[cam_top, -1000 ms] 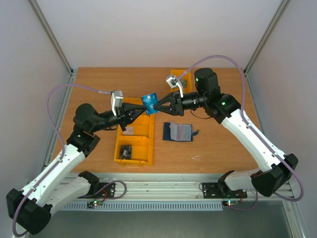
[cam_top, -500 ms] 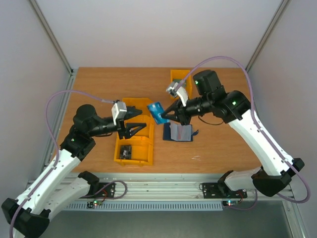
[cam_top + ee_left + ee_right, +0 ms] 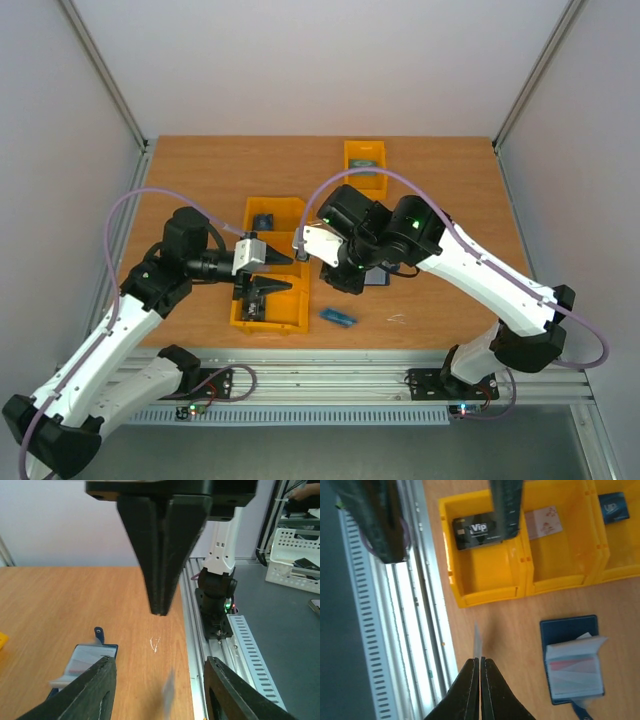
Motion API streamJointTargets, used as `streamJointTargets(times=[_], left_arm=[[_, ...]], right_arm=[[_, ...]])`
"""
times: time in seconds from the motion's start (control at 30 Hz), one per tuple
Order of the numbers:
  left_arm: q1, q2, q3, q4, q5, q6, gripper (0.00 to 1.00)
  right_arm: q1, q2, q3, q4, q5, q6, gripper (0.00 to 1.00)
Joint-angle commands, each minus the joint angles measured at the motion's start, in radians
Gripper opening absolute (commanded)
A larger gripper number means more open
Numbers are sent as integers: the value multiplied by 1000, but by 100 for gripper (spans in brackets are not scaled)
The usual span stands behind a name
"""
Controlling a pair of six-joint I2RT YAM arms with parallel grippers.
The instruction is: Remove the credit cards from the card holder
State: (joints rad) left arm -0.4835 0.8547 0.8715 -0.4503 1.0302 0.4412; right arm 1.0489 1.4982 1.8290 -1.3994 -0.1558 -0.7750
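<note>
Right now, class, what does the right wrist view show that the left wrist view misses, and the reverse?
Only the right wrist view: the inside of the yellow tray, holding a black Vip card, a pale card and a dark blue card. Only the left wrist view: the right arm's base and white baskets beyond the table. Both: the card holder lying open on the table, and the right gripper, shut and empty.

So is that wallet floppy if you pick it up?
Probably floppy: the wallet lies open, its pocket leaf curling upward. It looks thin, so likely light. Pushed, it would probably slide on the smooth table.
</note>
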Motion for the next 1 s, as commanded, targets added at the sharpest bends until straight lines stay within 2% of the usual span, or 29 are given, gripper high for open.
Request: streamJointTargets(times=[0.0, 0.1, 0.2, 0.3, 0.4, 0.53, 0.67, 0.8, 0.97], left_arm=[[-9, 17, 15, 5, 51, 28, 51], [-10, 37, -8, 79, -11, -61, 53], [-9, 16, -25, 140, -111, -147, 58], [-9, 6, -45, 118, -168, -126, 60], [-9, 1, -67, 110, -177, -102, 61], [-9, 0, -77, 125, -167, -133, 61], [-9, -3, -84, 112, -179, -124, 62], [-9, -8, -86, 80, -190, -102, 62], [-10, -4, -116, -31, -259, 54, 61]], right_arm=[[8, -14, 9, 41, 91, -51, 1], [-9, -29, -62, 85, 151, -45, 1], [-100, -80, -118, 123, 91, 34, 1], [-187, -165, -225, 214, 51, 126, 1], [-277, -180, -309, 251, 26, 221, 2], [-327, -146, -405, 287, 41, 329, 3], [-362, -100, -490, 369, 44, 435, 11], [-377, 15, -505, 415, 12, 545, 15], [-377, 97, -552, 539, -146, 664, 20]])
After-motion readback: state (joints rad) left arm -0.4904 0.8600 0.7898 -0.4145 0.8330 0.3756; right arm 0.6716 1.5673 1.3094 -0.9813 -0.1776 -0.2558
